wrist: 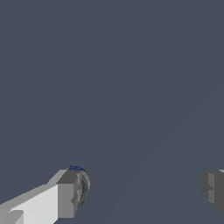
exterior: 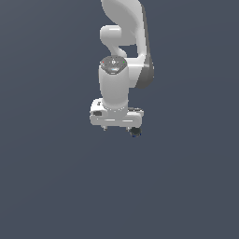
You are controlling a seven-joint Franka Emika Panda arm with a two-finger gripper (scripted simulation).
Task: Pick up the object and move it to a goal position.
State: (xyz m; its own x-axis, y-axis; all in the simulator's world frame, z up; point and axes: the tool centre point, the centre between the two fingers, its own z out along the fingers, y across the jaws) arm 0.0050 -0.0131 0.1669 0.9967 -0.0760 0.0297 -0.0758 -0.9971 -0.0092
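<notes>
Grey floor; small blue-rimmed tin (wrist: 81, 186), seemingly touching one fingers' pad (wrist: 66, 194).

Your exterior view looks from above and in front at the arm (exterior: 122, 70), steeply downward, from a middling distance — the whole wrist and white bar fit mid-picture with plain grey ground all round; your wrist view rides on the hand and faces along the fingers (wrist: 65, 199) toward the same grey ground, very close, so only the finger ends show at the picture's edge; the two views share little — the fingertips, the small tin (wrist: 82, 183) against one of them, seen in the exterior view as a dark spot (exterior: 135, 132) under the bar, and the featureless ground.
</notes>
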